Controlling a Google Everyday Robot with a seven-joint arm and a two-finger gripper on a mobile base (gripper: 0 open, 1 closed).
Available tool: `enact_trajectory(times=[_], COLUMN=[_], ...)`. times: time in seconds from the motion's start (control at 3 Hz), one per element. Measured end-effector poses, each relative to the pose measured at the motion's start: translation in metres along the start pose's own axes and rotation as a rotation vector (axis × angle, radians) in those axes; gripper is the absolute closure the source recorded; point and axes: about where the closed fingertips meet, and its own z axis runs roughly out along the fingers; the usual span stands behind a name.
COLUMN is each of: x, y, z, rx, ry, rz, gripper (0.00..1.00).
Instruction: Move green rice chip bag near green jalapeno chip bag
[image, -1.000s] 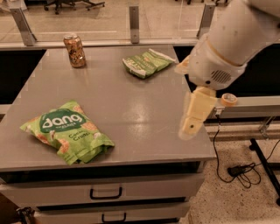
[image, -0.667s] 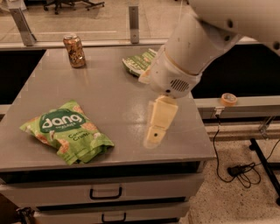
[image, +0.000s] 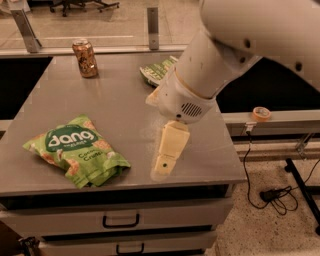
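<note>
The green rice chip bag (image: 75, 150), puffy and light green with white "dang" lettering, lies at the front left of the grey table (image: 115, 105). The green jalapeno chip bag (image: 157, 70), darker and flatter, lies at the back of the table, right of the middle, partly hidden behind my white arm. My gripper (image: 164, 165) hangs over the front of the table, right of the rice chip bag and apart from it, holding nothing that I can see.
A brown drink can (image: 85, 57) stands at the back left of the table. Drawers (image: 120, 220) sit under the tabletop. A roll of tape (image: 261, 114) rests on a ledge to the right. Cables (image: 272, 192) lie on the floor.
My arm has swung left and forward from the table's right edge, bringing the gripper closer to the rice chip bag. Both bags and the can have not moved.
</note>
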Motion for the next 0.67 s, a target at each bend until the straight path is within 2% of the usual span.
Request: enact_trajectory(times=[0.33,0.67], x=[-0.018,-0.032], y=[0.011,0.012], z=[0.040,0.074], rx=[-0.046,-0.058], ry=[-0.080,-0.161], rz=[0.014,0.050], gripper=[0.00,0.00])
